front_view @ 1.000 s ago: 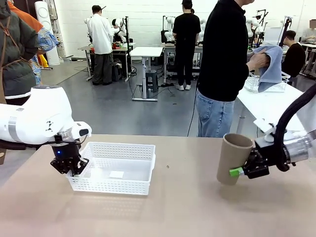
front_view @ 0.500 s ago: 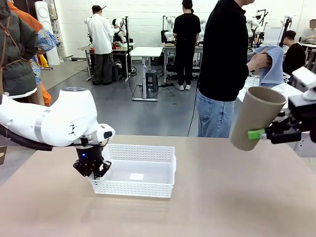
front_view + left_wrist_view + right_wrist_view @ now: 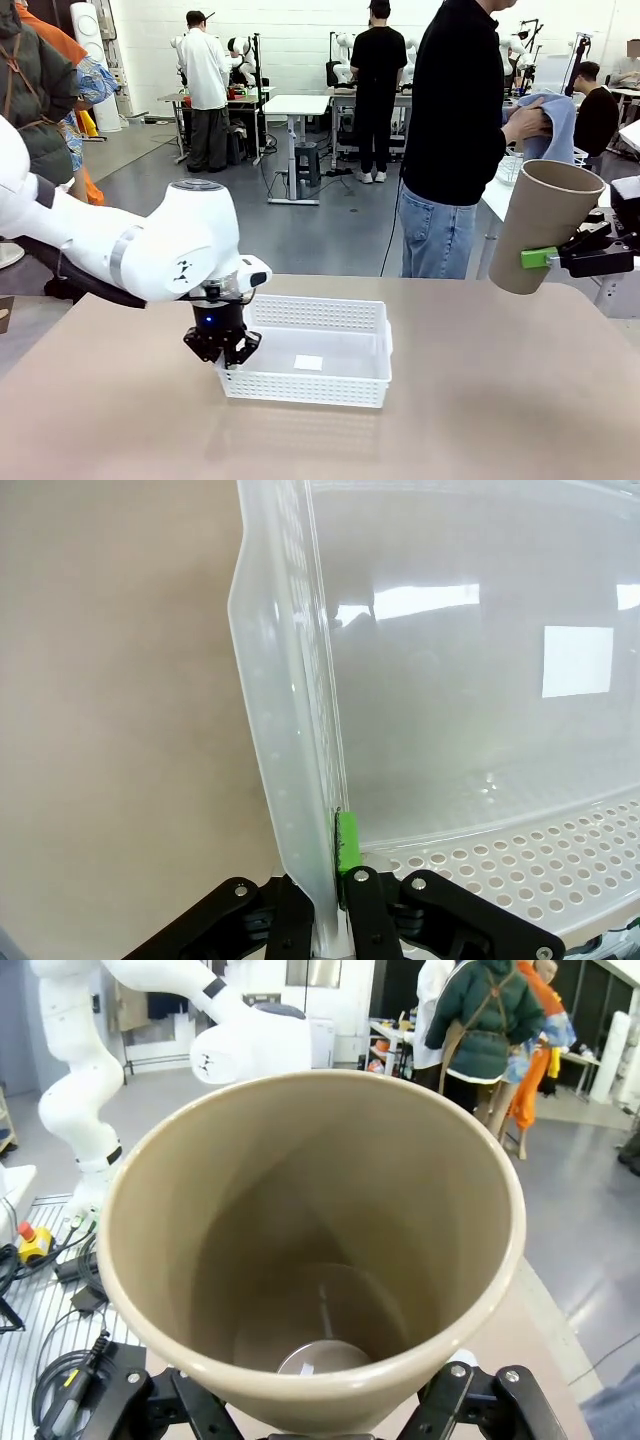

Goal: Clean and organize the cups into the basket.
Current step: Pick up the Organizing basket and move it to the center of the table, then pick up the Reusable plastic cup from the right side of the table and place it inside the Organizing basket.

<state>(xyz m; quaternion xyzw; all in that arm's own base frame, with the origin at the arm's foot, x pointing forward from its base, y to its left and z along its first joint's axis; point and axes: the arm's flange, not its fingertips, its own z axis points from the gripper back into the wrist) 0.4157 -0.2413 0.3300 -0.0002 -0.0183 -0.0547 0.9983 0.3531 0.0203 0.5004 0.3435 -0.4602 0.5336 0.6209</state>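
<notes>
White label (image 3: 308, 363) in basket (image 3: 300, 388); cup (image 3: 535, 225) aloft

You have one cup, one basket and two grippers in front of you.
Count them off: one tan cup (image 3: 540, 225) at the right; one white basket (image 3: 310, 378) near the middle of the one table (image 3: 450, 420), with one white label (image 3: 308, 363) on its floor. You have two grippers: the left gripper (image 3: 222, 348) at the basket's left end and the right gripper (image 3: 545, 258) at the far right. One person (image 3: 455, 110) stands at the far side with one blue cloth (image 3: 555, 125). Farther off you can make out at least four more people.
</notes>
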